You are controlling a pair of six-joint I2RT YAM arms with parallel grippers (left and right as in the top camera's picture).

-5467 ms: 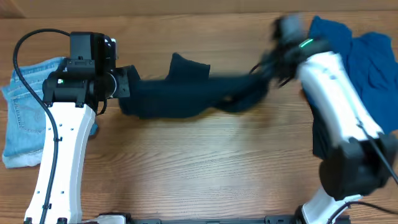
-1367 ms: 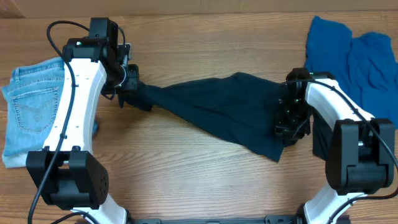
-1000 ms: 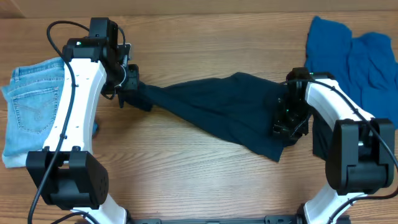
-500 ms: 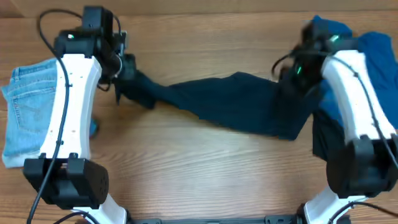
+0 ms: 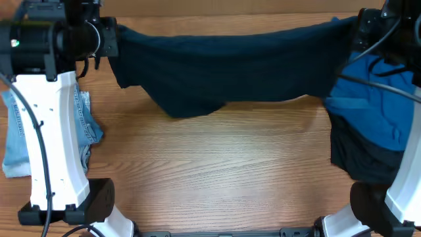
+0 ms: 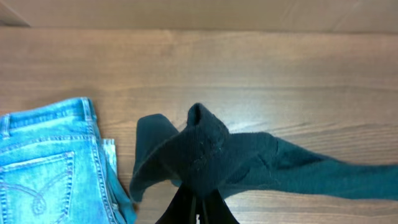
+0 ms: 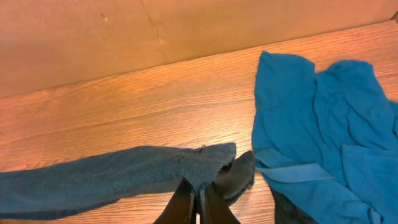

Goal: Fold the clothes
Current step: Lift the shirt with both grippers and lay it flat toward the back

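Note:
A dark navy top [image 5: 230, 66] hangs stretched between both arms, lifted above the wooden table. My left gripper [image 6: 198, 208] is shut on its left end, where the cloth [image 6: 205, 152] bunches over the fingers. At the right end my right gripper [image 7: 199, 202] is shut on a corner of the same top [image 7: 124, 171]. In the overhead view the left gripper [image 5: 110, 36] is at the upper left and the right gripper [image 5: 355, 29] at the upper right. The top sags in the middle.
Folded light-blue denim jeans [image 5: 16, 141] lie at the left edge, also the jeans [image 6: 50, 155] below my left wrist. A bright blue garment [image 7: 317, 118] lies at the right, over a dark one [image 5: 358, 158]. A brown wall [image 7: 155, 31] runs along the back.
Both arms have risen and moved toward the back, pulling the navy top off the table and taut between them. The right gripper closed on the top's right end about a second ago.

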